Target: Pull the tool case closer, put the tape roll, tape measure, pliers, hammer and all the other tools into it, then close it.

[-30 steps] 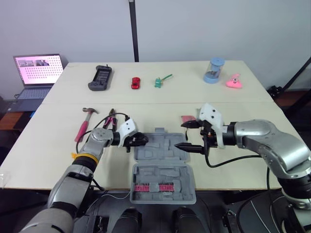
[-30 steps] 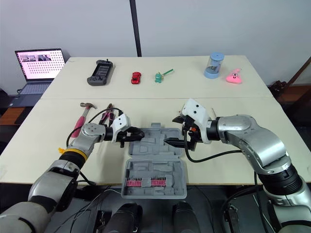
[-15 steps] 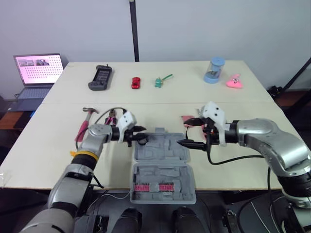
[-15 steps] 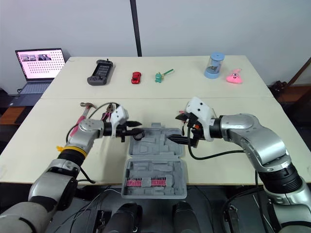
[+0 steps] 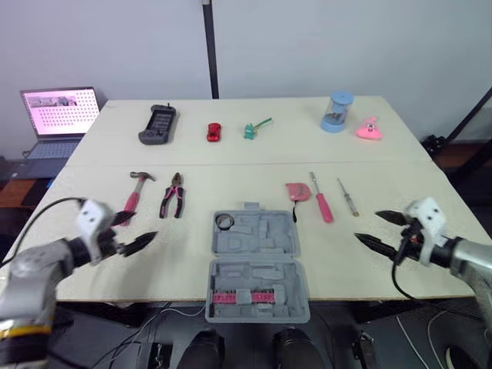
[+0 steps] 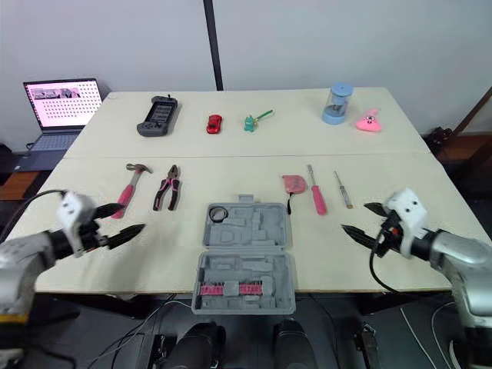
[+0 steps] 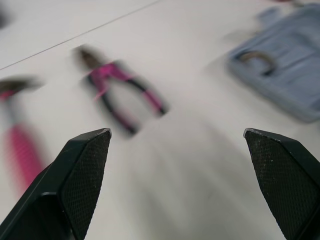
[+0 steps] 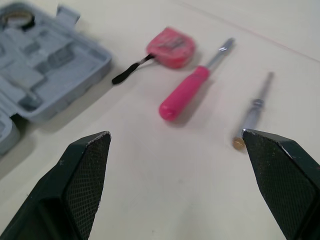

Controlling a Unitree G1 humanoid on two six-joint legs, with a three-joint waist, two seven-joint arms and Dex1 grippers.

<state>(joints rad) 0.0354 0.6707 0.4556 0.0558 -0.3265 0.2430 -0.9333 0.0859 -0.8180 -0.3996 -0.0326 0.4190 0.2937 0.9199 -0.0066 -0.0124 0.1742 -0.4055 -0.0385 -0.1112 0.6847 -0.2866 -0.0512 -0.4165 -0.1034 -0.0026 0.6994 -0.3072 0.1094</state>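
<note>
A grey plastic tool case (image 5: 265,234) lay open at the lower centre of the head views, its lower half reaching the front edge of the pale wooden table (image 5: 231,154); a small dark tape roll (image 5: 224,222) was seen in its upper left corner. Bare tabletop was left on both sides of the case. The left gripper (image 5: 146,225) was held at the lower left, fingers spread wide and empty, well apart from the case; a pink-handled hammer (image 5: 132,198) and pink-handled pliers (image 5: 172,195) lay just above it. The right gripper (image 5: 367,226) was held at the lower right, likewise wide and empty; a pink tape measure (image 5: 297,191), a pink screwdriver (image 5: 321,201) and a thin metal driver (image 5: 348,197) lay up and to its left.
</note>
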